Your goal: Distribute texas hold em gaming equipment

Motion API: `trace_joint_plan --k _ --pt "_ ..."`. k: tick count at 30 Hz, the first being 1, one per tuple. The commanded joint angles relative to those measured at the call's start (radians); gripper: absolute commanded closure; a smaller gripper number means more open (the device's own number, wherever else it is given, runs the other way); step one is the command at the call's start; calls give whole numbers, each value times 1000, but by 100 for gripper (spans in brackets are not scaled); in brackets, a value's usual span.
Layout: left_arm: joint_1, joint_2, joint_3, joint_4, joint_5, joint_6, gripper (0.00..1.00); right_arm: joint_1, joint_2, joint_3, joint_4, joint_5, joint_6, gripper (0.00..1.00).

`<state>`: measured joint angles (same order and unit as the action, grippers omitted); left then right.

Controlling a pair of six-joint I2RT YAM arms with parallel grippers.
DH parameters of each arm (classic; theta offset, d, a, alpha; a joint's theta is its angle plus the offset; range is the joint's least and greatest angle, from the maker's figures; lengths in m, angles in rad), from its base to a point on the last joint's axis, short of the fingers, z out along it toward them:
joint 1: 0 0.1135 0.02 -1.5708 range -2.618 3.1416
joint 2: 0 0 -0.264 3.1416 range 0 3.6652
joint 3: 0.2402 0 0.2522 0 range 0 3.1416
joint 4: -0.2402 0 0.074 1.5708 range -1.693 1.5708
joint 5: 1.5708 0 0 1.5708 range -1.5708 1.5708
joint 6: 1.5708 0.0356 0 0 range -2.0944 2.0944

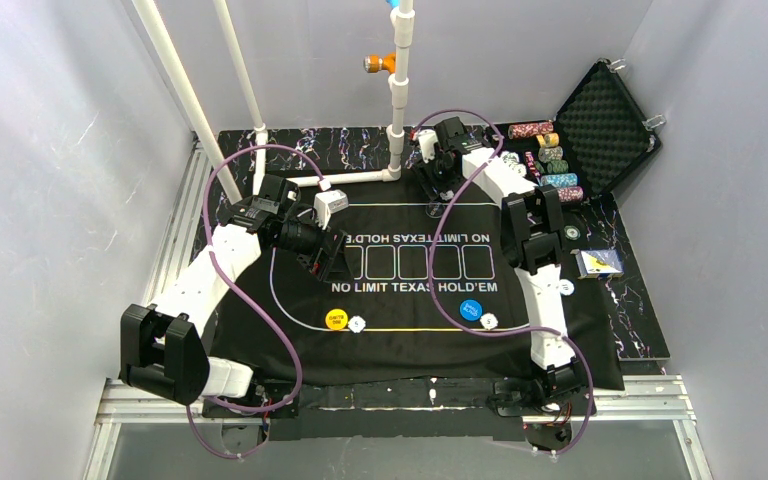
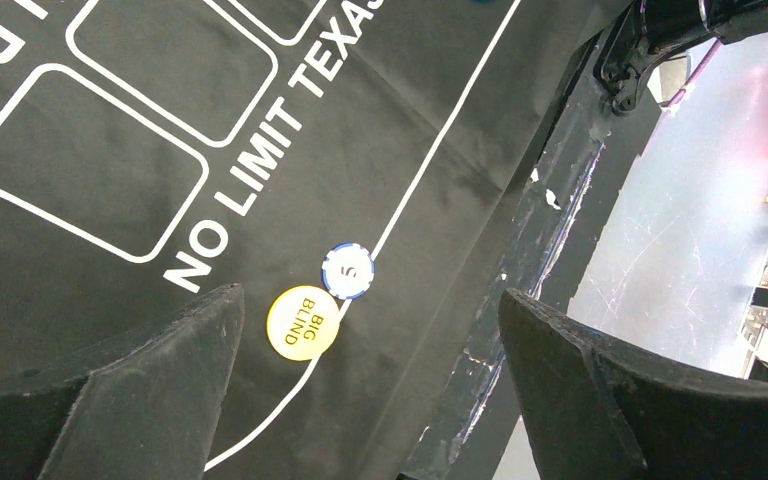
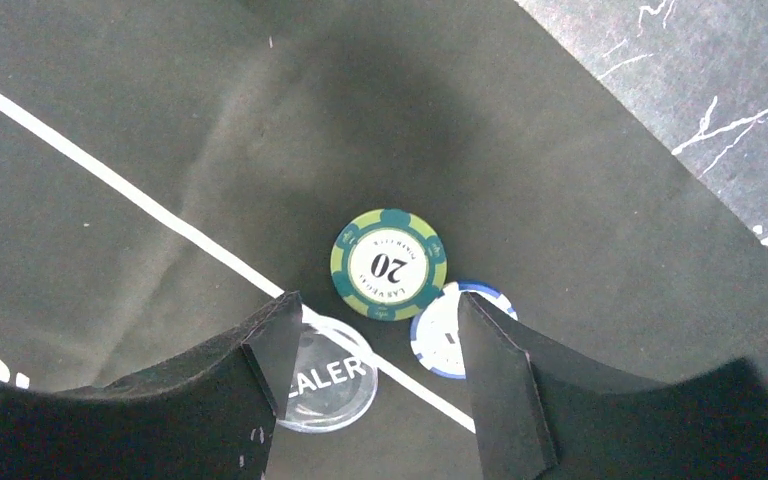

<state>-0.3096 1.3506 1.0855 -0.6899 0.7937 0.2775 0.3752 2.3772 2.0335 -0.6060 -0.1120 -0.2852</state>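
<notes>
Hovering over the far side of the black mat [image 3: 110, 80], the right gripper [image 3: 372, 305] has its fingers apart with nothing between them. A green chip [image 3: 389, 263] marked 20 lies flat on the mat just beyond the tips. It touches a blue-rimmed white chip [image 3: 440, 335] and sits just beside a clear dealer disc [image 3: 332, 378], both partly hidden by the fingers. The left gripper [image 2: 370, 295] stands wide open and empty above the yellow Big Blind button [image 2: 302, 322] and a white 5 chip [image 2: 348, 271], which touch each other on the near line. The blue button [image 1: 472, 309] lies further right, and the chip stacks [image 1: 550, 155] wait by the open case [image 1: 605, 120]. The chips look light, rigid and smooth. They lie flush on soft cloth, so there is little edge to catch. The best hold is probably across the rim, with the tips pressed slightly into the felt on the two sides free of neighbours. Otherwise the touching chip is likely to slide along with it.
</notes>
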Motion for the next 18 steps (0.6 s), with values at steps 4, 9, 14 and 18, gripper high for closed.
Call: trace_joint_plan --k 4,9,14,18 --pt "5 -13 14 -27 6 14 2 -48 -220 -111 -58 -60 -8 31" --pt "5 -14 15 -26 8 14 2 -132 -426 -311 -96 -84 -37 26" --pt "5 -15 12 -25 13 16 2 -305 -614 -519 -130 -111 -71 19" --pt "5 -15 11 -17 18 12 2 -500 -668 -600 -164 -114 -132 12"
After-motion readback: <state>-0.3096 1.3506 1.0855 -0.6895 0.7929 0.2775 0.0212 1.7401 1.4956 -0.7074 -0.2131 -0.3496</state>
